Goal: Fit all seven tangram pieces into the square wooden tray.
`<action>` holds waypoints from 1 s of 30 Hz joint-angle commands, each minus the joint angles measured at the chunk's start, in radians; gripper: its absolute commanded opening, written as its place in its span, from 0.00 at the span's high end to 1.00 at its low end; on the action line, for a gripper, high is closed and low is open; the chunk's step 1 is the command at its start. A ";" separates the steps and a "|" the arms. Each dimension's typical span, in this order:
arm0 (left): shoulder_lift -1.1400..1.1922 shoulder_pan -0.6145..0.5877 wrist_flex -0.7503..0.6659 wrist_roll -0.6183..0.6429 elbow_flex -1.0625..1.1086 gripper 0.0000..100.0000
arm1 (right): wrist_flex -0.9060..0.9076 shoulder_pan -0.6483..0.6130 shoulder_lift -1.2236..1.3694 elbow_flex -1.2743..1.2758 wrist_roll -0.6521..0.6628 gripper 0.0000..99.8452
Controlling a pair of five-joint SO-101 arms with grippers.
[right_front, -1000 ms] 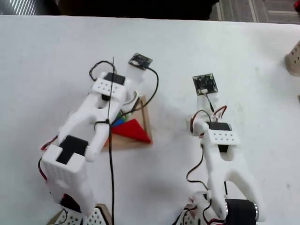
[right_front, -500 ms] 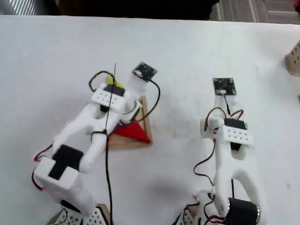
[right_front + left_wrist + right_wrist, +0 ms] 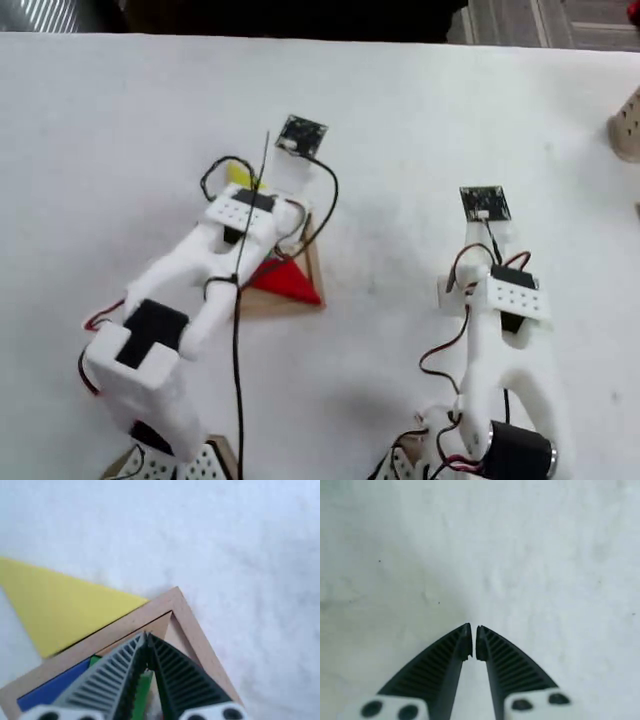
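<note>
Black ribbed fingers of the left claw (image 3: 148,642) are pressed together at the tips, poised over an inner corner of the square wooden tray (image 3: 196,632). A strip of a green piece (image 3: 144,692) shows through the thin slit below the tips; I cannot tell whether it is pinched or simply lying beneath. A blue piece (image 3: 50,691) sits inside the tray against the rim, beside the green one. A yellow triangle (image 3: 60,605) lies flat on the white tabletop outside the tray, one of its shorter edges just beside the outer rim.

In the high view the tray (image 3: 316,262) sits left of the frame's centre, largely covered by the left arm (image 3: 200,270). A red triangle (image 3: 287,281) lies in the tray's lower right part, one point toward the lower right corner. A sliver of the yellow triangle (image 3: 240,175) shows just above the arm's wrist.

The right claw (image 3: 473,645) is also closed, tips all but touching, holding nothing, over bare tabletop (image 3: 450,100). The right arm (image 3: 497,330) is in the lower right of the frame, well apart from the tray.
</note>
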 commanded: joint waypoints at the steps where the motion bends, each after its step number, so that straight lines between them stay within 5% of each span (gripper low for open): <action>1: -0.005 0.015 0.017 -0.049 -0.048 0.98 | -0.012 -0.010 -0.028 -0.002 0.029 0.98; 9: -0.007 0.097 0.097 -0.365 -0.048 0.98 | -0.012 -0.018 -0.028 0.008 0.092 0.98; 24: -0.093 0.183 0.184 -0.364 -0.046 0.98 | -0.015 -0.038 -0.028 0.008 0.100 0.98; 30: -0.375 0.191 0.311 -0.207 0.048 0.98 | -0.015 -0.038 -0.028 0.008 0.100 0.98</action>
